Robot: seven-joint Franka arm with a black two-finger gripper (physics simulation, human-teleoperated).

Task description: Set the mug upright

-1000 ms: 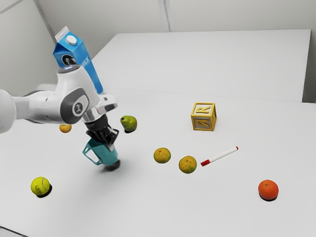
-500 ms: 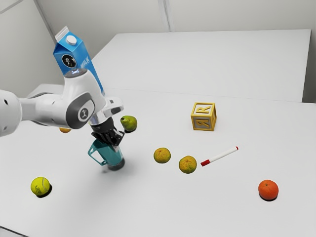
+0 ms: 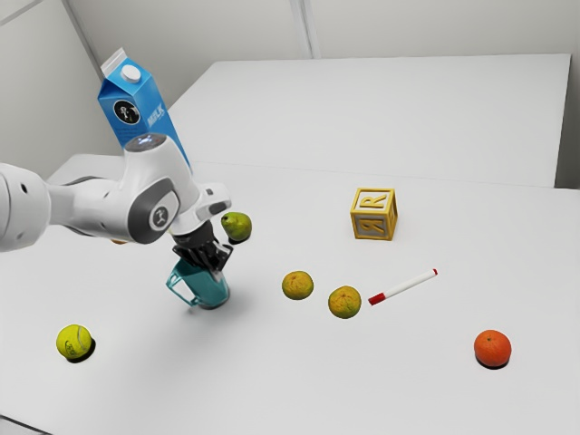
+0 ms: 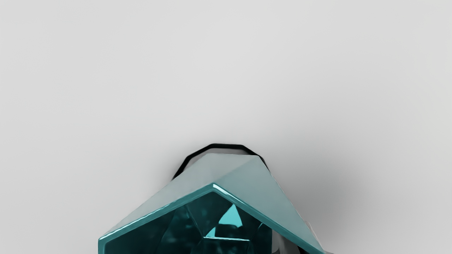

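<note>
The mug [image 3: 205,285] stood mouth up in the pincer [image 3: 216,263], in the near part of the bench [image 3: 272,381] towards the exterior view's left. The pincer was closed on its wall up by the rim — only a narrow gap between the fingers, with the teal wall in it. The mug's base was down at the bench and its handle pointed to the exterior view's left; I could not tell whether the base touched or whether a slight lean remained. The wrist view looked down past the rim into the dark teal inside.

The green pear [image 3: 236,226] lay just beyond the pincer, and the blue milk carton [image 3: 138,113] stood farther off, partly behind the white arm [image 3: 100,207]. A small orange fruit [image 3: 120,241] was mostly hidden by the arm. The tennis ball [image 3: 74,343] sat near, at the exterior view's left.

To the right of the mug lay two yellowish mandarins [image 3: 297,285], side by side but apart, then the marker [image 3: 405,287] with its red cap towards them. The yellow letter block [image 3: 373,215] was farther back — the red-orange fruit [image 3: 492,348] near, well to the right.
</note>
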